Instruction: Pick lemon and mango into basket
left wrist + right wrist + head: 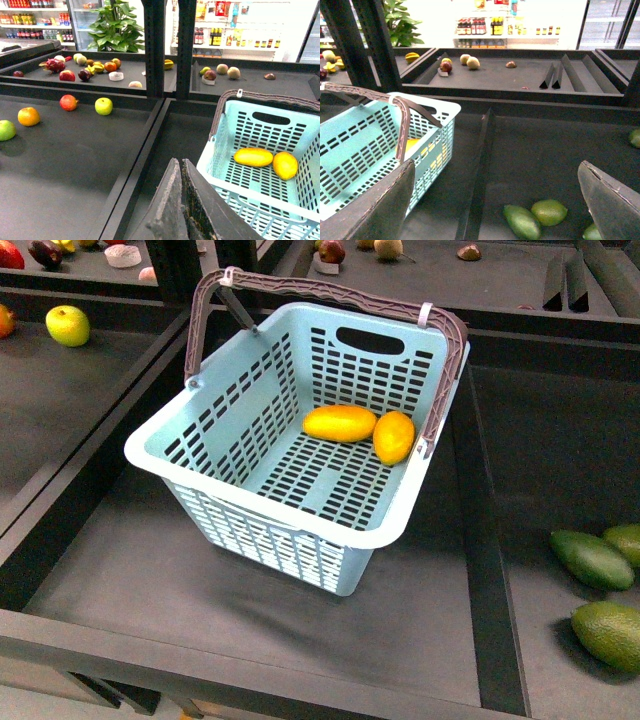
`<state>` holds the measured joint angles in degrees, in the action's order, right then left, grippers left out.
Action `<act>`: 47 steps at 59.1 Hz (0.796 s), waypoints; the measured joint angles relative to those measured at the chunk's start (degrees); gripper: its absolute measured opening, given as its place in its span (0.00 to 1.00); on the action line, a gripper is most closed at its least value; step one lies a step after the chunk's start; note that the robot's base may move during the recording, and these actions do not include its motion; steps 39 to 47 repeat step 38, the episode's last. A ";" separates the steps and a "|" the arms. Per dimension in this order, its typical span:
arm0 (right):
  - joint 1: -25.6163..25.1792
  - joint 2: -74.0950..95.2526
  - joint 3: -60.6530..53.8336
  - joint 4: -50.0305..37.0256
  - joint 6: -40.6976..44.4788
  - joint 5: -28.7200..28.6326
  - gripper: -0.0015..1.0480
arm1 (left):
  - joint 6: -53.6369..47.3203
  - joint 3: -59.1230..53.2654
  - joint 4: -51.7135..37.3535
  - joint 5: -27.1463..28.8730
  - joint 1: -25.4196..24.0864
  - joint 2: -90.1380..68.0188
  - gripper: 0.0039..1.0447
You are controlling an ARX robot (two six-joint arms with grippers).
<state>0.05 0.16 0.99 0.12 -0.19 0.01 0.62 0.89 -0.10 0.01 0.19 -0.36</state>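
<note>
1. On my front camera I see the basket (290, 530) sitting slightly tilted on the dark shelf floor (150, 580) of the middle bay, its brown handle (330, 292) raised over the far end.
2. The mango (340, 423) and the lemon (394, 437) both lie on the basket's slotted floor, near the far right wall, touching end to end, the mango to the left.
3. Around it: three dark green fruits (592, 560) lie in the bay to the right, past a raised divider rail (490, 570). A yellow-green apple (67, 325) rests in the left bay, well apart from the basket.
4. From my left wrist camera, the left gripper (180, 200) has its fingers pressed together with nothing between them; it hangs beside the basket's left rim, over the divider between bays.
5. That view also shows an orange (28, 116), a red apple (68, 102) and green apples scattered across the left bay, with more mixed fruit on the shelf behind.
6. My right wrist camera shows the right gripper (495, 210) spread wide and holding nothing, over the right bay with green fruits below it.
7. The floor in front of the basket is bare; upright black posts (165, 45) stand behind it.
</note>
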 joint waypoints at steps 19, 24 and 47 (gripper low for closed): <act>0.00 0.00 0.00 0.00 0.00 0.00 0.92 | 0.00 0.00 0.00 0.00 0.00 0.00 0.54; 0.00 0.00 0.00 0.00 0.00 0.00 0.92 | 0.00 0.00 0.00 0.00 0.00 0.00 0.69; 0.00 0.00 0.00 0.00 0.00 0.00 0.92 | -0.11 0.00 0.00 0.00 0.00 0.00 0.94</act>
